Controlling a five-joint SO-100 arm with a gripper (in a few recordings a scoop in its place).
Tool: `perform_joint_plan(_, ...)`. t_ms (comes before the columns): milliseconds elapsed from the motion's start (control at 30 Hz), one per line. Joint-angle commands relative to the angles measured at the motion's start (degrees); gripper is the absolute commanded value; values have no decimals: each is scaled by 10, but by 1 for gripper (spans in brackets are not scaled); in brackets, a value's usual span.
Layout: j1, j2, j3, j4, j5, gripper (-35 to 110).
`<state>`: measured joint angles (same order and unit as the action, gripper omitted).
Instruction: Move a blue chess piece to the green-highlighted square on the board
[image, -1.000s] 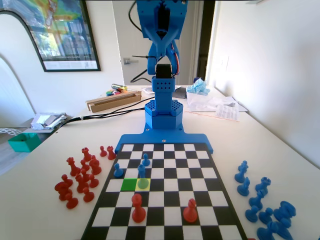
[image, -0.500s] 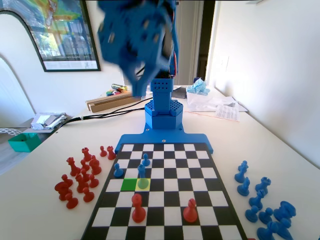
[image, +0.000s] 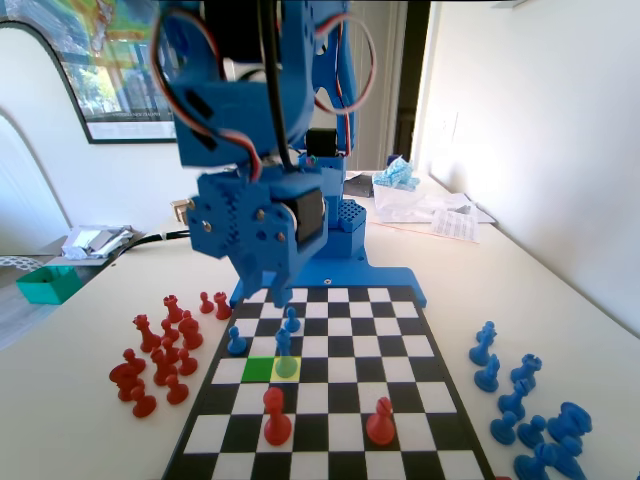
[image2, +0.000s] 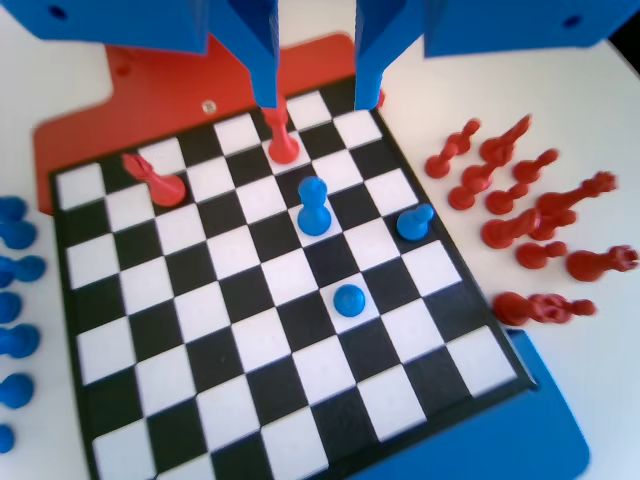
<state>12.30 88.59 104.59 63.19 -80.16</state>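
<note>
Here the board (image: 330, 400) lies flat below the blue arm, whose gripper (image2: 318, 100) hangs above the pieces with its 2 jaws spread apart and nothing between them. In the fixed view, 3 blue pawns stand on the left half of the board, and 2 red pawns (image: 276, 418) stand nearer the camera. The green-highlighted square (image: 258, 369) is bare, and the yellow-highlighted square (image: 287, 367) touches it on the right. The blue chess piece (image: 285, 346) stands on that yellow cell; in the wrist view it is the pawn just below the red one at the jaw tips (image2: 314, 206).

I judge this to be the approach step: nothing is gripped yet and the pawn is not on its goal. The next move calls for lowering the open jaws around the pawn's slim neck, closing on it, then carrying it 1 cell left in the fixed view, without knocking the blue pawn (image: 236, 342) close by.
</note>
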Motion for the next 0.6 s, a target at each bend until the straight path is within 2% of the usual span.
perform_joint_plan(0,8,-10,-13,-17,-3,14)
perform_joint_plan(567,5,-76,20,-80,-22,16)
